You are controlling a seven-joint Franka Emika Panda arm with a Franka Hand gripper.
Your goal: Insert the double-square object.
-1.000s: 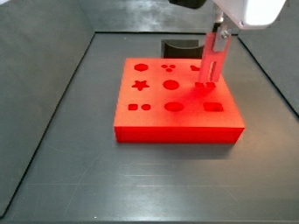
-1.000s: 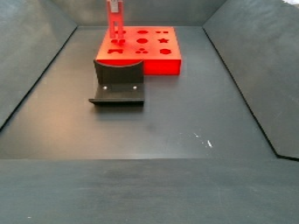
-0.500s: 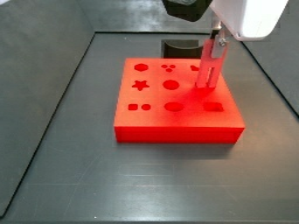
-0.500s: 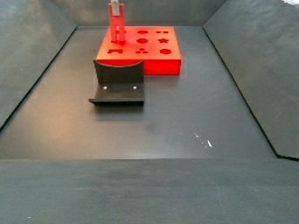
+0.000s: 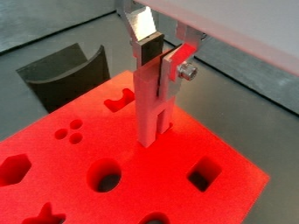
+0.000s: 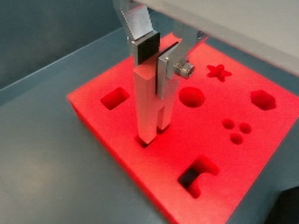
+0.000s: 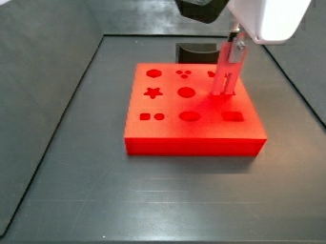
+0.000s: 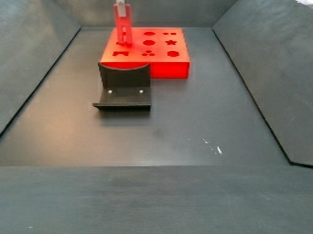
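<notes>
In both wrist views the gripper holds the double-square object upright between its fingers; the stick's lower end touches the top of the red block directly beneath the gripper; the fixture stands just beyond the block.

In a side view the gripper hangs over the block's far right part, the stick reaching down to it; in a side view the stick stands at the block's far left, the fixture touching the block's near side.

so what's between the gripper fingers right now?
In both wrist views, the gripper fingers clamp the upright double-square object, its lower end at the red block.
</notes>
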